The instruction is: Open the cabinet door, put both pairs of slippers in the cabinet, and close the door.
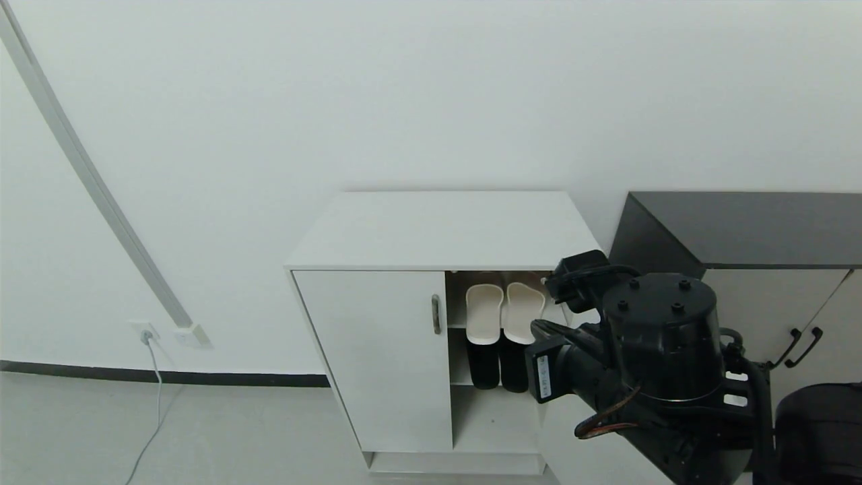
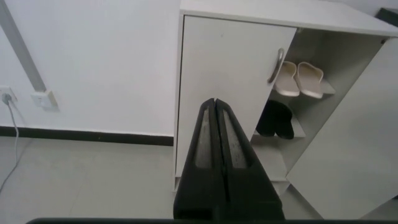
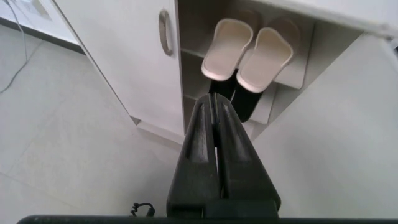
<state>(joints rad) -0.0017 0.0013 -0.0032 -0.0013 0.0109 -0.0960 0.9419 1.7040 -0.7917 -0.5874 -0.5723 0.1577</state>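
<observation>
In the right half of the cabinet (image 1: 438, 229), the upper pair of slippers (image 1: 505, 313) lies on the top shelf (image 1: 456, 322), directly above the lower pair of slippers (image 1: 498, 367) on the middle shelf (image 1: 459, 377), and a second cabinet (image 1: 741, 229) stands to the right.

Black slippers (image 3: 247, 107) just left of right end effector (image 3: 214, 102)

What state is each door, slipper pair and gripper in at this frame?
left door: shut.
right door: swung open.
white slippers: inside the cabinet, on the upper shelf.
black slippers: inside the cabinet, on the shelf below the white pair.
left gripper: shut, empty.
right gripper: shut, empty.
</observation>
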